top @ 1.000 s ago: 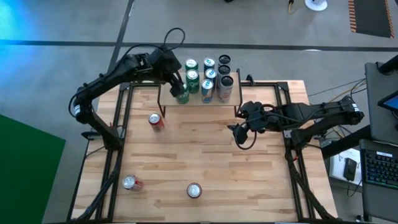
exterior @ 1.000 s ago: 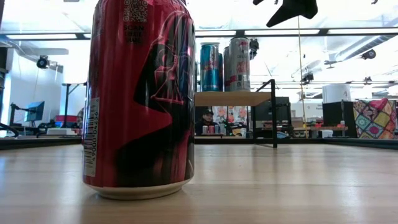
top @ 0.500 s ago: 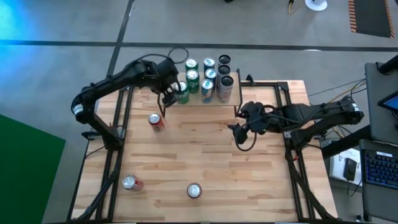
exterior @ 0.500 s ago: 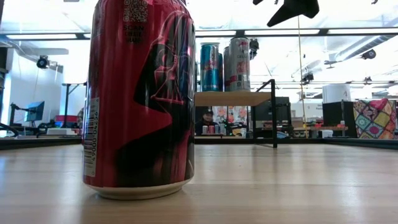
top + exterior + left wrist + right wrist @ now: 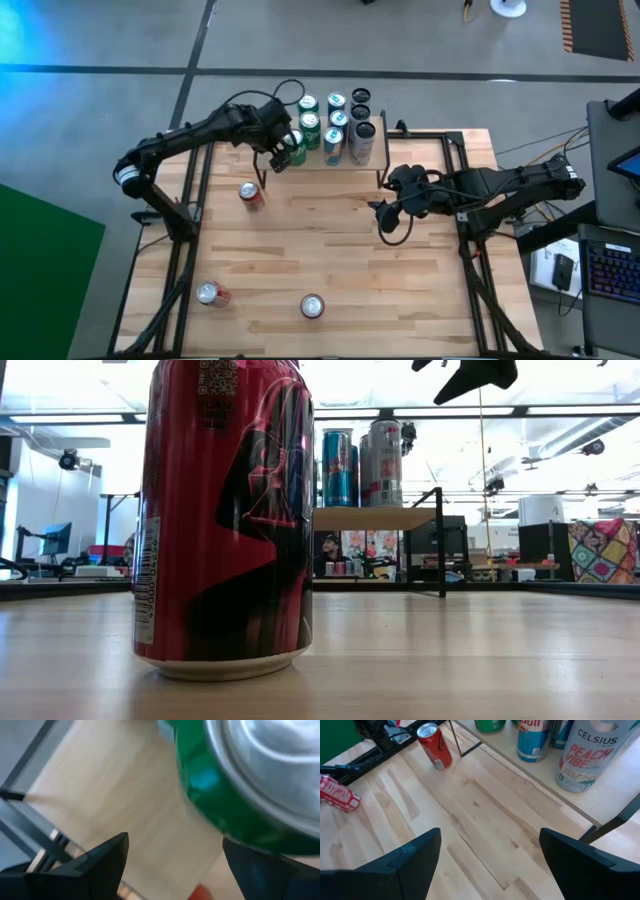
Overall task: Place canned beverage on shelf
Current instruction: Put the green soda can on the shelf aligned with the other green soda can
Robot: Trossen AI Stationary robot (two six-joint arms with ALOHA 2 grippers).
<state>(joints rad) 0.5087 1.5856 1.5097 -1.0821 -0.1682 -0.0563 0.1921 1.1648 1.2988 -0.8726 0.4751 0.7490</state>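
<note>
The shelf [image 5: 318, 162] stands at the table's far edge with several cans on its top. A green can [image 5: 294, 152] stands upright on the shelf's left end and fills the left wrist view [image 5: 235, 785]. My left gripper [image 5: 273, 157] is open just left of this can, its fingers [image 5: 102, 862] apart from it. My right gripper [image 5: 383, 208] is open and empty above the table, near the shelf's right leg. A red can [image 5: 251, 194] stands upright on the table in front of the shelf's left end.
A red can [image 5: 211, 294] stands upright at the near left. Another red can [image 5: 313, 306] stands at the near edge and fills the low view's left half [image 5: 225, 510]. The table's middle is bare wood [image 5: 330, 250]. A tall white can [image 5: 592, 755] stands on the shelf's right end.
My left gripper has come down toward the green can. The can stays upright on the shelf's left end. My right arm has kept still.
</note>
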